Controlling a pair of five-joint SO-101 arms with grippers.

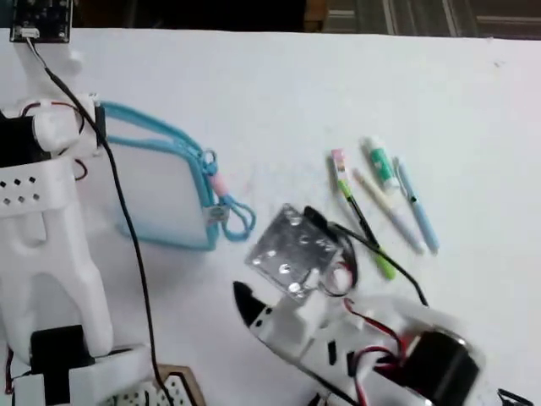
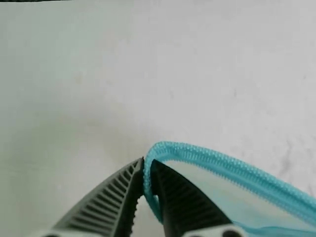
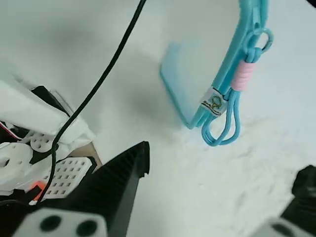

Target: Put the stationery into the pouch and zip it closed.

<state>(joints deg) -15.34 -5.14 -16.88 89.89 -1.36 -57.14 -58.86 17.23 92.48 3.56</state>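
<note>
The pouch [image 1: 161, 190] is translucent with light blue trim and lies flat at the left of the white table. My left gripper [image 2: 146, 170] is shut on the pouch's blue zipper edge [image 2: 217, 158] at its far left corner [image 1: 100, 127]. The stationery lies loose to the right: a green and white tube [image 1: 380, 165], a blue pen [image 1: 416, 207], a cream pen [image 1: 385, 207] and a green and black pen [image 1: 359, 216]. My right gripper [image 1: 251, 292] stands open just right of the pouch's blue cord loop [image 3: 222, 128], with nothing between its fingers [image 3: 123, 173].
A black cable [image 1: 127, 228] runs from a board [image 1: 42, 19] at the far left corner down past the pouch. A perforated plate [image 1: 173, 389] sits at the near edge. Bare table stretches behind the pens and pouch.
</note>
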